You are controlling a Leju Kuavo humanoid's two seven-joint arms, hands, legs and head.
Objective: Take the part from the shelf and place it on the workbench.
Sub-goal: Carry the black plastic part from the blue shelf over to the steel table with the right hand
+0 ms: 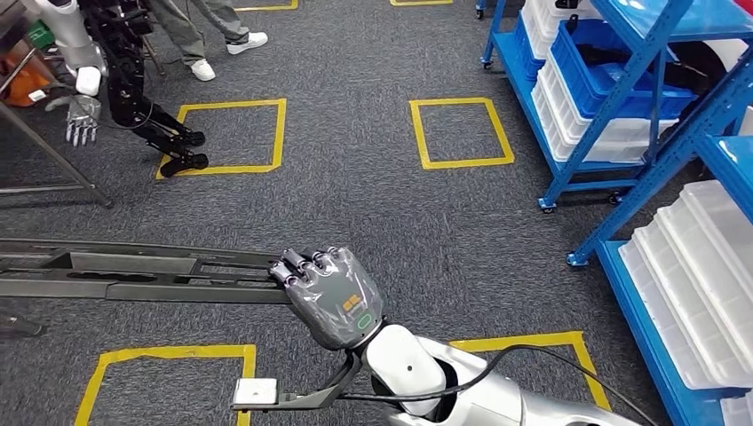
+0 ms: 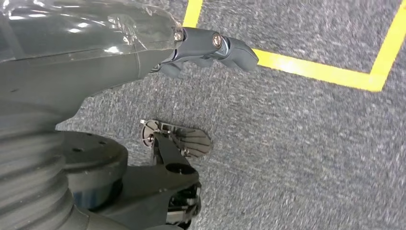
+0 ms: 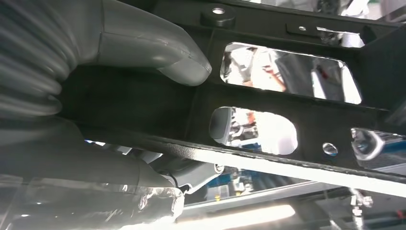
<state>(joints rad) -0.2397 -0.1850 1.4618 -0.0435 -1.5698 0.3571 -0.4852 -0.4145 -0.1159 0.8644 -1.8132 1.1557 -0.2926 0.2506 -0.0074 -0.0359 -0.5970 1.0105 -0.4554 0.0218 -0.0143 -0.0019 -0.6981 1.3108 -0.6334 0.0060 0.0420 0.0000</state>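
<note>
Looking across the head view from the left: another robot [image 1: 133, 80] stands at the far left on a yellow floor square [image 1: 226, 133], with a person's legs [image 1: 209, 35] behind it. Below that, the long black metal frame part [image 1: 133, 271] stretches flat out to the left, held up over the grey carpet, and its near end sits inside the right robot hand [image 1: 333, 293]. Fingers are curled over the top rail, thumb underneath. The right wrist view backs that up: the grey thumb [image 3: 158, 50] is pressed against the black frame beside its cut-out windows [image 3: 287, 72], so the grip looks firm.

Handling-wise, I'd guess stamped steel: stiff, not fragile, fairly heavy, and painted smooth, so it could slip. Being so long and held at one end, it will want to droop and twist. A grip nearer the middle, or a second hand on the crossbars, would be steadier.

The left robot hand [image 2: 210, 48] hangs over the carpet by a yellow line, fingers loosely bent, holding nothing.

Far right, blue shelves [image 1: 622, 106] carry white trays [image 1: 693, 275] and blue bins [image 1: 613, 75]. A metal workbench is partly in view at the upper left edge.
</note>
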